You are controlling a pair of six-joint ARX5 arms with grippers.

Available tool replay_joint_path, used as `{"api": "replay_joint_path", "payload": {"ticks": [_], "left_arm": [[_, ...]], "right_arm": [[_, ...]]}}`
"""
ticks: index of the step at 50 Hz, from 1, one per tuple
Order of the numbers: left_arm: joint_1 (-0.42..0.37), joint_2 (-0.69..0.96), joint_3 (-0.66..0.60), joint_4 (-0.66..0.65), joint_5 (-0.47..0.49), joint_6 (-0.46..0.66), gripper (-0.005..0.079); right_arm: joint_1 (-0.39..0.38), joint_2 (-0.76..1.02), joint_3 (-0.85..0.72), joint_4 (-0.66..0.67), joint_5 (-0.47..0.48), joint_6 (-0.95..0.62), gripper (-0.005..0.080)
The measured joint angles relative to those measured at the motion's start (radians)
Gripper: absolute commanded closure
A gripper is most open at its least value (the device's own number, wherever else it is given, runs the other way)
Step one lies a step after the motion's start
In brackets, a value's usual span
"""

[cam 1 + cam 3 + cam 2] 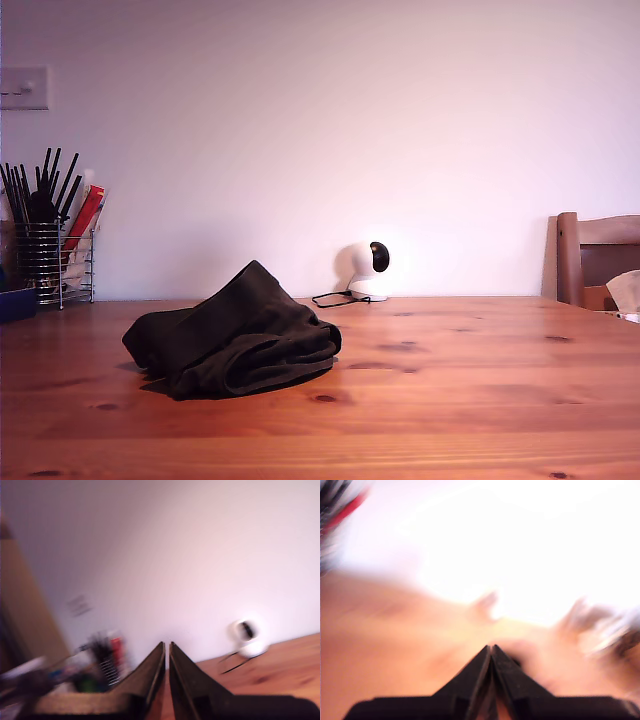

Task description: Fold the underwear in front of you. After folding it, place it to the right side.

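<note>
Dark brown-black soft fabric underwear [235, 335] lies bunched in a low heap on the warm knotty pine table [470, 400], toward the exterior view's left of centre, one fold peaking up like a small tent and a rolled, hemmed edge curling along the near side. Its long axis runs roughly across the exterior view, left to right.

Neither arm shows in that view, so which one stands nearer the garment cannot be told. My first gripper's black tapered end effector [491, 650] has its jaws pressed together on nothing, looking along a blurred stretch of tabletop with no cloth in sight. My second gripper's black end effector [166, 647] is likewise pinched together and empty, aimed high at the pale wall, with the small white round camera with a dark lens [247, 637] and the wire basket of black utensils [102, 662] ahead of it.

Both would have to swing down and find the heap first; the cloth looks limp and matte, likely to sag when lifted.
</note>
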Motion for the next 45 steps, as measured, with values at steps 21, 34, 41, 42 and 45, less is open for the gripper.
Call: {"api": "replay_joint_path", "payload": {"ticks": [21, 34, 41, 42, 45], "left_arm": [[-0.065, 0.107, 0.0, 0.058, 0.251, -0.071, 0.0763], [-0.083, 0.346, 0.016, 0.152, 0.297, -0.013, 0.0763], [-0.084, 0.523, 0.11, 0.175, 0.352, 0.066, 0.0763], [-0.084, 0.556, 0.132, 0.176, 0.359, 0.088, 0.0763], [-0.088, 0.648, 0.195, 0.179, 0.38, 0.125, 0.0763]], "right_arm": [[0.074, 0.137, 0.088, -0.144, -0.232, 0.042, 0.0765], [0.121, 0.421, 0.205, -0.158, -0.276, -0.032, 0.0765], [0.16, 0.642, 0.284, -0.163, -0.296, -0.075, 0.0765], [0.167, 0.674, 0.301, -0.164, -0.296, -0.082, 0.0765], [0.188, 0.766, 0.351, -0.166, -0.297, -0.086, 0.0764]]}}
